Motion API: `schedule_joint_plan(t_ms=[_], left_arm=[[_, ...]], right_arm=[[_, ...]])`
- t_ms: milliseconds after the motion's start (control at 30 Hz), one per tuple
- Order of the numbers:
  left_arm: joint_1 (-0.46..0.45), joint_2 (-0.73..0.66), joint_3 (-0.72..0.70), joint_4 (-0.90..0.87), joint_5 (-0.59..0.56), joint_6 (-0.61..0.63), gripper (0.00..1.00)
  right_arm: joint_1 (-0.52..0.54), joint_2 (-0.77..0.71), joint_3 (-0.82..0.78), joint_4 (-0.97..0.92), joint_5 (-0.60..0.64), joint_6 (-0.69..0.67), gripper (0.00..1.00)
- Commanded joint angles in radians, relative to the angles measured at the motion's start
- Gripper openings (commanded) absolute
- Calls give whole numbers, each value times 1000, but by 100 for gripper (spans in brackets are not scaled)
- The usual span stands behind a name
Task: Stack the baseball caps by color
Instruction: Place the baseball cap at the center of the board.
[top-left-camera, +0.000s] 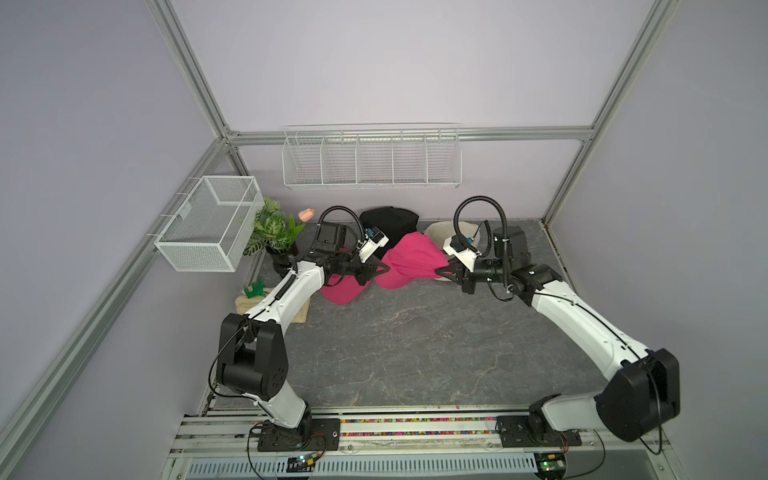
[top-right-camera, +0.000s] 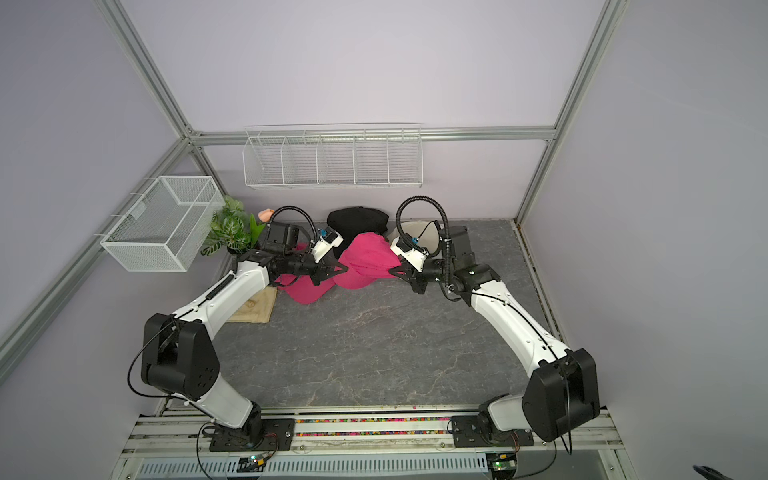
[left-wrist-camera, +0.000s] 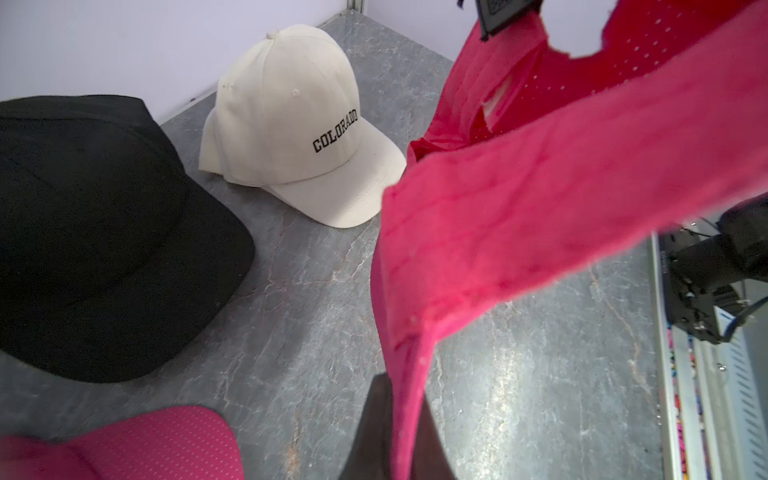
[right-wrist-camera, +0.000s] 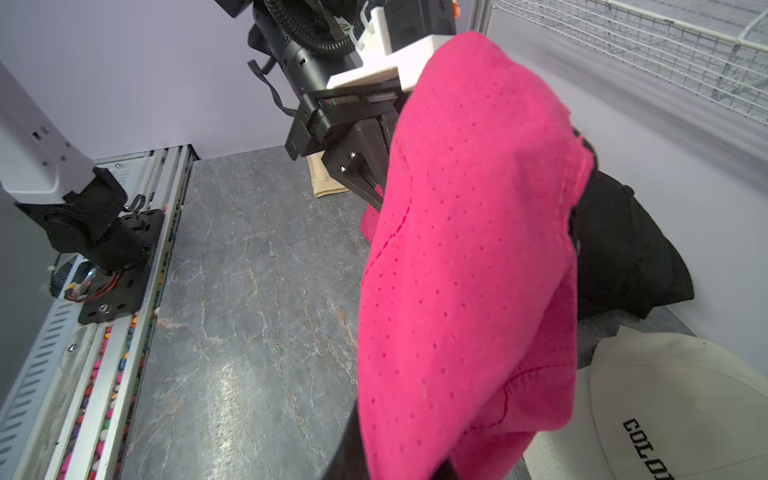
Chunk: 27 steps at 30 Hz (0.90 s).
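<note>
A hot pink mesh cap hangs stretched and crumpled above the counter, pinched at both ends. A second pink cap lies on the counter just beside it, to the left. By the back wall sit the black caps and, near them, nested cream caps lettered "COLORADO", crowns up.

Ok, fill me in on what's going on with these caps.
Both arms are holding one hot pink cap up off the table. The left gripper pinches one edge and the right gripper is shut on the opposite side, so the cap hangs between them. The other pink cap lies on the table under the left arm, with nothing stacked on it yet. The black caps and the cream caps sit near the back wall.
</note>
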Motion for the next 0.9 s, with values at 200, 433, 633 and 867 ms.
schedule_joint_plan(t_ms=[200,433,633,867], left_arm=[[59,-240,-367,604,-480,-353,67],[59,-325,-447,719,-883,-585,100],[58,-330,-444,667,-1114,-652,100],[62,-347,-434,610,-1209,-673,100]], right_arm=[[-7,57,110,-379,-36,-106,7],[8,115,125,-477,-103,-146,7],[44,253,231,-703,-118,-259,6],[76,386,361,-858,-11,-293,7]])
